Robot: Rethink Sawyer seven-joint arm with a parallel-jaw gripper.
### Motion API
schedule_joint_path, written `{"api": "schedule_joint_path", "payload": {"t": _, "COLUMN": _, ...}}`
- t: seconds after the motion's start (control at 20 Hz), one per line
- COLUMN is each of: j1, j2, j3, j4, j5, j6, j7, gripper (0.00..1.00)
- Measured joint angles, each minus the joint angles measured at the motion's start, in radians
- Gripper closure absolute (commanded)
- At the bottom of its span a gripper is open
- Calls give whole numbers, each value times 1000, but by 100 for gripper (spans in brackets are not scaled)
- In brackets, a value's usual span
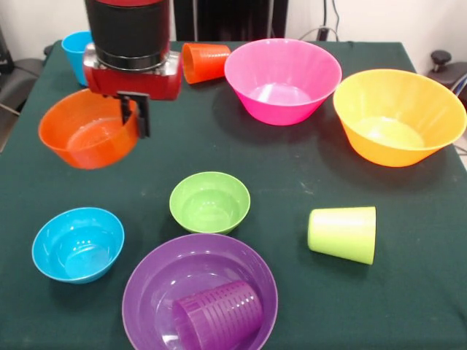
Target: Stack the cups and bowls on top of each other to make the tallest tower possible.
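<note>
Front view: gripper (pixel 136 115) clamps the orange bowl (pixel 87 138) by its rim, lifted clear of the bench (pixel 292 189), tilted — level it, then centre over the green bowl (pixel 209 202) before lowering.

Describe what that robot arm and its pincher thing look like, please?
The arm is a thick round column, black with a glossy red band. Below a silvery ring sits a boxy red wrist block with rounded corners. From it hangs the gripper: slim, flat black fingers. No cables or markings show.
</note>
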Motion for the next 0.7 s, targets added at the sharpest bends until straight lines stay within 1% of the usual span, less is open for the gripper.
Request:
{"api": "schedule_joint_path", "payload": {"t": 0.35, "j1": 47, "j2": 12, "j3": -14, "j4": -7, "j5": 25, "j6": 0, "j7": 0, "gripper": 100}}
{"api": "schedule_joint_path", "payload": {"t": 0.7, "j1": 95, "j2": 62, "j3": -50, "j4": -46, "j5": 50, "j6": 0, "j7": 2, "gripper": 100}}
